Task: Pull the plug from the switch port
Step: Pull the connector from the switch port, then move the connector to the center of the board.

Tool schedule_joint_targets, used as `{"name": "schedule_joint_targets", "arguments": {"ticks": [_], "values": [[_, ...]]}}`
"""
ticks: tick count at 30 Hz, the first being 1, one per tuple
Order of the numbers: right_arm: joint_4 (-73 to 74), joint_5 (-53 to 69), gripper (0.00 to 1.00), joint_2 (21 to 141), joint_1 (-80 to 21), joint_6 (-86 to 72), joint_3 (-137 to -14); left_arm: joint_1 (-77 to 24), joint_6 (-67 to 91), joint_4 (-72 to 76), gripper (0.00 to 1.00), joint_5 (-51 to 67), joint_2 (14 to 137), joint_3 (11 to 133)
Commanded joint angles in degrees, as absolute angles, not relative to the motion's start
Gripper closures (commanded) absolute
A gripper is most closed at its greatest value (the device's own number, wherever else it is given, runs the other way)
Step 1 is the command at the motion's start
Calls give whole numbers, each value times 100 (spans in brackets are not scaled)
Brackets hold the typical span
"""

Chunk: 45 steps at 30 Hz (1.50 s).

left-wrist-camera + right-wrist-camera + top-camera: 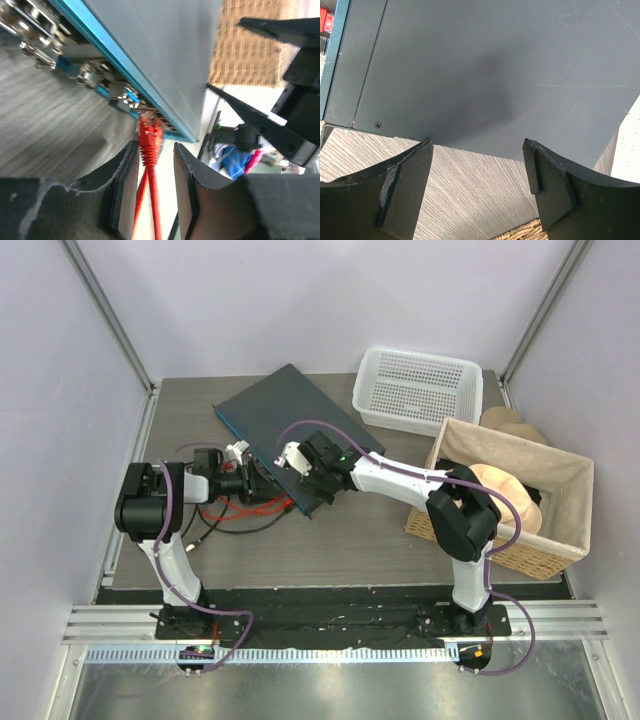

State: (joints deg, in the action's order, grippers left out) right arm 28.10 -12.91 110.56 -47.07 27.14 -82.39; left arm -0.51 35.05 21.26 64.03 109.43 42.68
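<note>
Switch (290, 425) flat on the tabletop (350, 550), toward the far edge and turned slantwise, with the bluish socket face toward the left edge. Red plug (150, 134) seated in a port close to the near end of that face. Red cable (252, 510) trailing toward the near-left corner beside a black cable (225, 533). Left gripper (155, 147) narrowly parted, fingers (127, 170) straddling the plug's boot, a slim gap visible on one side, not clamped. Right gripper (477, 145) spread wide over the switch's top panel at its near edge, holding nothing. White perforated basket (420, 390) at the far-right corner. Wicker basket (500, 550) along the right edge.
</note>
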Motion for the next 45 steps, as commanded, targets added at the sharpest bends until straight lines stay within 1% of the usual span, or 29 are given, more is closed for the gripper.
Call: {"name": "schedule_joint_targets", "arguments": {"ticks": [1, 2, 6, 7, 8, 10, 11, 15, 18, 20, 21, 22, 24, 26, 27, 28, 30, 31, 33, 34, 36, 38, 45], "values": [[2479, -1274, 17, 11566, -4614, 2760, -8209, -26, 2163, 309, 65, 6284, 10934, 4886], [2470, -1257, 17, 11558, -4623, 2768, -8209, -26, 1979, -171, 66, 6267, 10942, 5061], [2365, -1239, 17, 11488, -4614, 2865, -8148, -26, 1372, -1088, 68, 6328, 10986, 5369], [2347, -1222, 17, 11426, -4614, 2883, -8087, -26, 971, -1333, 67, 6337, 10986, 5457], [2321, -1213, 17, 11391, -4614, 2900, -8051, -26, 706, -2015, 66, 6311, 11012, 5684], [2285, -1143, 17, 11312, -4605, 2927, -7955, -26, 21, -2835, 62, 6241, 11118, 5984], [2276, -1099, 16, 11216, -4588, 2927, -7928, -26, -661, -3491, 60, 6101, 11153, 6203], [2224, -958, 16, 11013, -4483, 2900, -7831, -26, -1309, -4104, 59, 5627, 11092, 6346], [2206, -923, 17, 10882, -4395, 2909, -7805, -26, -1398, -3877, 59, 5406, 10523, 6197], [2197, -870, 17, 10793, -4333, 2900, -7796, -26, -1249, -3385, 58, 5309, 9698, 5960], [2206, -861, 17, 10706, -4324, 2900, -7778, -26, -1213, -3245, 56, 5091, 9416, 5898], [2206, -853, 17, 10644, -4316, 2900, -7735, -35, -1213, -3121, 55, 4941, 8821, 5854], [2180, -783, 16, 10478, -4315, 2892, -7638, -44, -1527, -3233, 55, 4808, 8334, 5880], [2153, -739, 16, 10363, -4315, 2874, -7559, -44, -2028, -3978, 54, 4615, 7851, 6064], [2162, -677, 16, 10249, -4315, 2874, -7498, -44, -2700, -4373, 55, 4536, 7779, 6160], [2153, -659, 16, 10205, -4315, 2874, -7471, -44, -3038, -5230, 55, 4387, 7761, 6353], [2162, -668, 16, 10090, -4315, 2891, -7427, -53, -3810, -5947, 57, 4080, 7857, 6477], [2162, -677, 16, 10064, -4315, 2918, -7409, -53, -3901, -6194, 57, 3660, 7866, 6408], [2162, -694, 16, 10011, -4315, 2988, -7357, -61, -3938, -5787, 55, 3254, 7753, 6006], [2153, -694, 16, 10011, -4315, 2997, -7348, -122, -3877, -5557, 54, 2730, 7691, 5846], [2153, -659, 14, 9985, -4315, 3006, -7287, -272, -3832, -5196, 53, 2287, 7655, 5539], [2145, -633, 14, 9967, -4315, 3006, -7269, -422, -3877, -5133, 53, 2137, 7699, 5485], [2145, -571, 13, 9897, -4307, 3050, -7120, -668, -3516, -4352, 51, 2197, 7795, 5160]]}}
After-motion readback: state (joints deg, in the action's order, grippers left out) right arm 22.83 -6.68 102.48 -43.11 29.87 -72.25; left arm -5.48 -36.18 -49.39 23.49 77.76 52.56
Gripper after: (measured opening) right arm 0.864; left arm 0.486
